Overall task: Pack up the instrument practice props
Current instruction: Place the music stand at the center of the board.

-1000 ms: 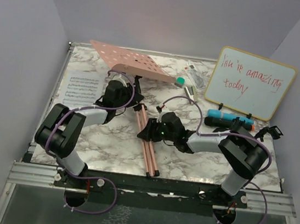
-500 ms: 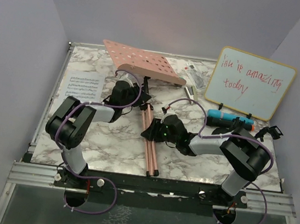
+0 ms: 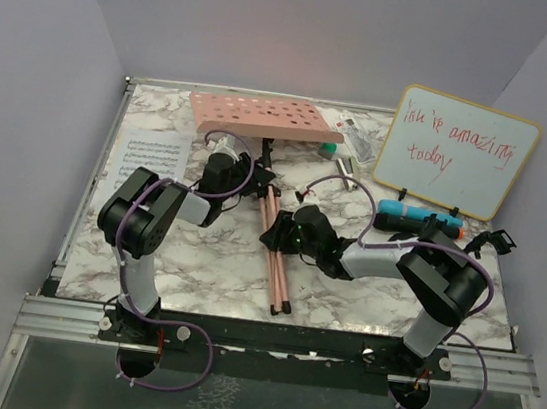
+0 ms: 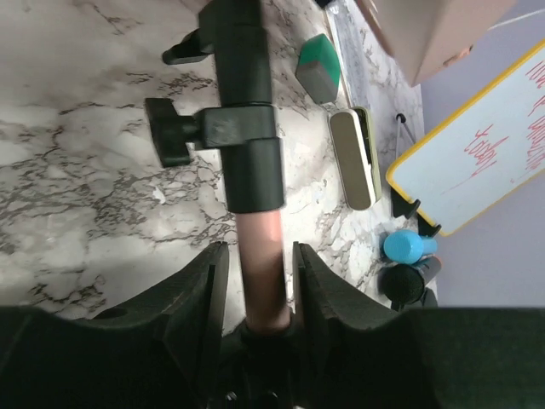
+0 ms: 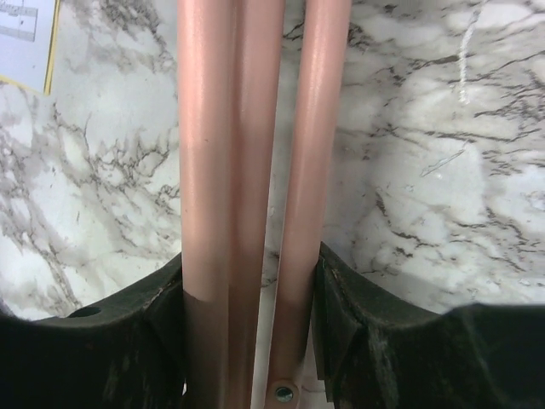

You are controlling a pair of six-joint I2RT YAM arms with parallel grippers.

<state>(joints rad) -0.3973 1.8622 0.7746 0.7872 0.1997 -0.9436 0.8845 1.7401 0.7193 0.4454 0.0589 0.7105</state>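
Observation:
The pink perforated music rack [image 3: 265, 118] lies on the marble table with its folded legs [image 3: 277, 255] pointing toward the near edge. My left gripper [image 3: 256, 184] straddles the rack's pink pole [image 4: 260, 256] just below the black clamp collar [image 4: 243, 128]. Its jaws stand open, with a small gap on each side of the pole. My right gripper [image 3: 274, 235] is shut on the bundled legs [image 5: 204, 170], its pads pressed against both outer tubes. A sheet-music page [image 3: 148, 158] lies at the left. The blue microphone [image 3: 418, 217] and black microphone [image 3: 402, 225] lie at the right.
The wood-framed whiteboard [image 3: 457, 153] with red writing stands at the back right. A green eraser [image 4: 318, 68] and a small stapler [image 4: 358, 158] lie between the rack and the whiteboard. Grey walls close in the table on three sides.
The rack's pink tray has swung round to lie level across the back. My left gripper followed the pole rightward and its jaws have loosened from it. The right gripper still holds the legs.

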